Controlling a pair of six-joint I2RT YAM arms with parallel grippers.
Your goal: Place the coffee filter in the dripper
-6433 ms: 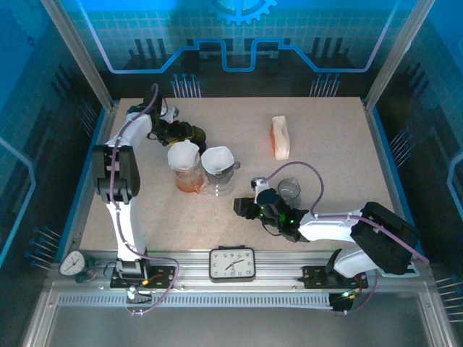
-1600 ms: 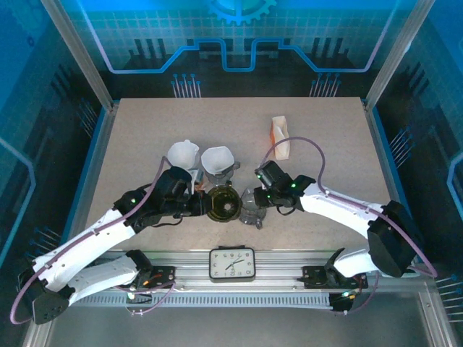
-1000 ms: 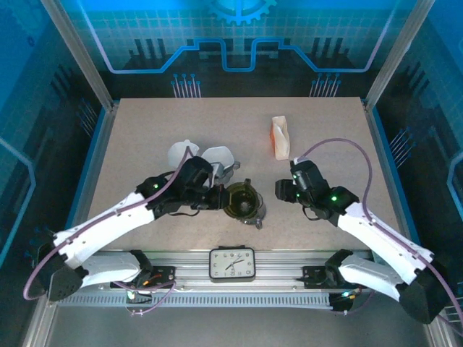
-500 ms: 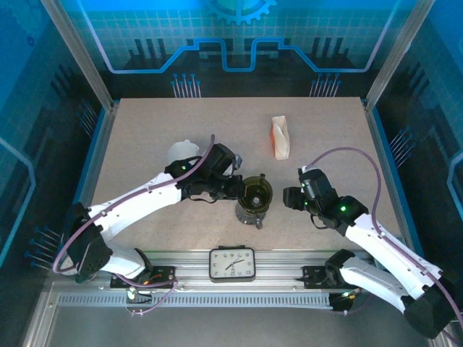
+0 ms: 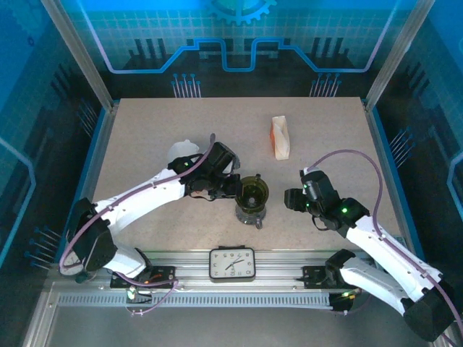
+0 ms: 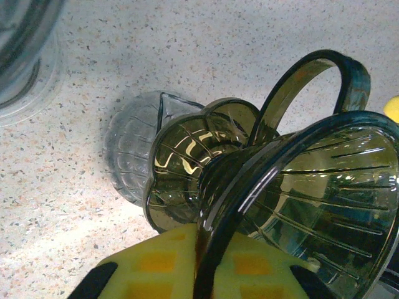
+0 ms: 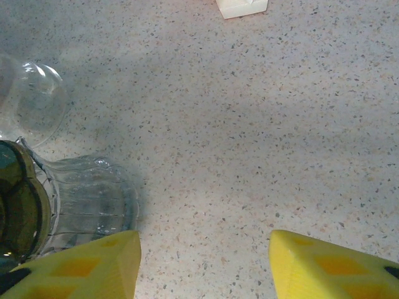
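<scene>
The dark smoked-glass dripper [image 5: 252, 193] sits on a clear ribbed glass carafe [image 5: 249, 215] at the table's middle front. My left gripper [image 5: 237, 189] is shut on the dripper's rim; in the left wrist view the rim [image 6: 293, 187] runs down between the yellow fingers [image 6: 156, 265] of that gripper [image 6: 209, 252], with the carafe [image 6: 131, 152] below. A white coffee filter [image 5: 182, 150] peeks out behind my left arm. My right gripper [image 5: 291, 199] hangs open to the right of the carafe [image 7: 87, 202], its yellow fingers [image 7: 84, 268] wide apart over bare table, the gripper [image 7: 206, 265] holding nothing.
An orange and white box [image 5: 281, 137] lies at the back right, its corner [image 7: 242, 6] at the top of the right wrist view. A clear glass vessel [image 7: 30, 99] stands beyond the carafe. A clock [image 5: 232, 264] sits on the front rail.
Over the last second my left gripper carried the dripper a little right and away, now barely shifting. My right gripper drew back slightly to the right and stayed open.
</scene>
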